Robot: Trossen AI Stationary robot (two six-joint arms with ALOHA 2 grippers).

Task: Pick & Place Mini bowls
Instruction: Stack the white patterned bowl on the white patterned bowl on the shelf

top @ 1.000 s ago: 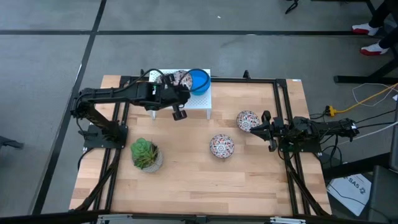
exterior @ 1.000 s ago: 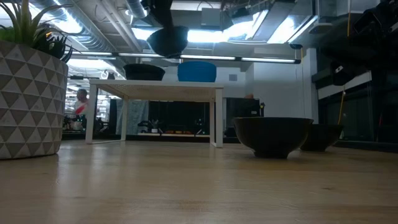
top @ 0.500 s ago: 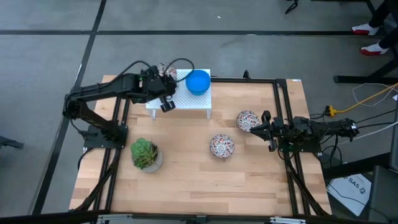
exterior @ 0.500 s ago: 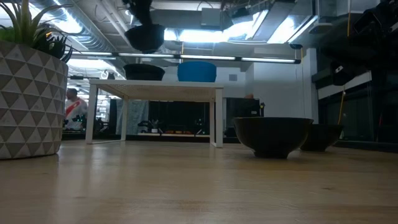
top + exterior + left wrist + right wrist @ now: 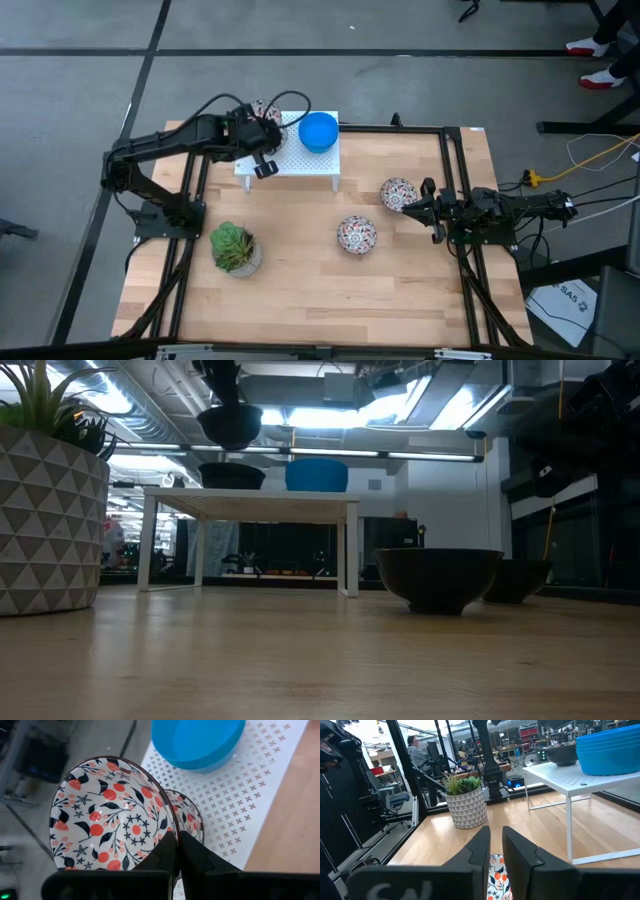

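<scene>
Over white stand's point(image 5: 300, 165) edge, left gripper point(image 5: 176, 851) grips floral bowl point(image 5: 105, 815).

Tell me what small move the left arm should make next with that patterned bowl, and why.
Probably lower it straight down. The left gripper pinches the patterned bowl by its rim, above another patterned bowl on the white stand, beside the blue bowls.

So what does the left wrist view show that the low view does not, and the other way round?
Only the left wrist view shows the red floral pattern inside the held white mini bowl, with the left end effector pinching its rim, and a second patterned bowl beneath it. Only the low view shows the potted green succulent and two dark-looking bowls on the wooden tabletop. Both show the stacked plain blue bowls on the white perforated stand.
</scene>
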